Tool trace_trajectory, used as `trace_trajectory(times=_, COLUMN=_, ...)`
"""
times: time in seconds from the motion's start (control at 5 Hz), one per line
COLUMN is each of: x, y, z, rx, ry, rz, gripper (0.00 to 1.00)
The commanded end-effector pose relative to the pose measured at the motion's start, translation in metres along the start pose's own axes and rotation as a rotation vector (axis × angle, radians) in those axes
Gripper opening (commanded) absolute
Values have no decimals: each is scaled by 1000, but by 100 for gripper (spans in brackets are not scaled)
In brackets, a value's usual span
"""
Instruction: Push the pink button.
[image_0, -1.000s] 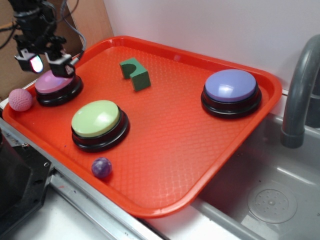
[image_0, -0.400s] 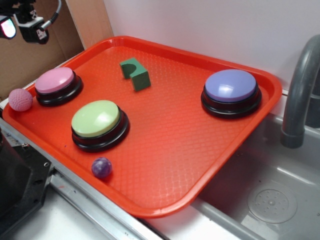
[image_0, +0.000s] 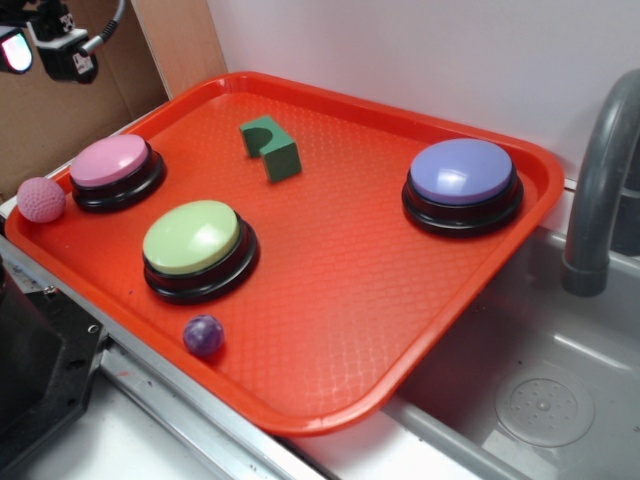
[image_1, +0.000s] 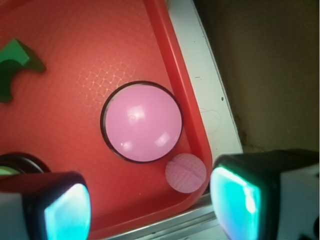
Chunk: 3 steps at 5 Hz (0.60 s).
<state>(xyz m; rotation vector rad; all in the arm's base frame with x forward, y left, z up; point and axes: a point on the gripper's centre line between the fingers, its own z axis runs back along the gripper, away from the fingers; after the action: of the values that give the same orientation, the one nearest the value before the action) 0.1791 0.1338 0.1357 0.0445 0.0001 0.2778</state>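
pink button (image_0: 108, 160) (image_1: 142, 122), black base, tray corner

Sink corner, plain wall

A white wall (image_0: 420, 50) behind; grey sink basin (image_0: 530, 390) and faucet (image_0: 600, 190) right; brown cardboard panel (image_0: 60, 120) left.

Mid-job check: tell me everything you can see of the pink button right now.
The pink button is a round buzzer with a smooth, glossy pink dome seated in a black ring base; both look like plastic. It sits upright and level on the red tray, near the tray's left corner. The textured pink ball lies just beside it; contact between them cannot be told. Nothing presses on the dome: the gripper hangs above it, jaws apart. Highlights gleam on the dome in the wrist view.
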Motion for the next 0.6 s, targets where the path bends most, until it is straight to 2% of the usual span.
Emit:
trace_trajectory(times=0.0, x=8, y=0, z=33, rx=33, ry=-78, rz=-21, gripper=100)
trace_trajectory(times=0.4, x=9, y=-7, z=37, rx=44, ry=-84, rz=-44, gripper=100)
